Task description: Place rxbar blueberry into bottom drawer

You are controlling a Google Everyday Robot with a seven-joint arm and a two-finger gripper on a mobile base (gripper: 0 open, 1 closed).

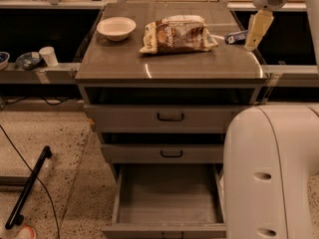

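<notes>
Rxbar blueberry (234, 36) lies on your grey cabinet top (169, 66), above a speckled floor (65, 148) and the open bottom drawer (169, 198). Its long axis runs left-right, just beside the gripper (255, 31); you cannot tell the gripper's state.

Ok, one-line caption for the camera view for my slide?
Hand hovers beside the rxbar blueberry on the cabinet top; bottom drawer stands open below.

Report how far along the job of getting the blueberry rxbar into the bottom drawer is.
Done: the bottom drawer stands pulled open, with no bar inside. In hand: the gripper hangs over the right rear corner of the cabinet top, right beside the rxbar blueberry, which lies on that top; contact cannot be told. Left: grasp the bar, carry it down to the drawer and release it.
</notes>
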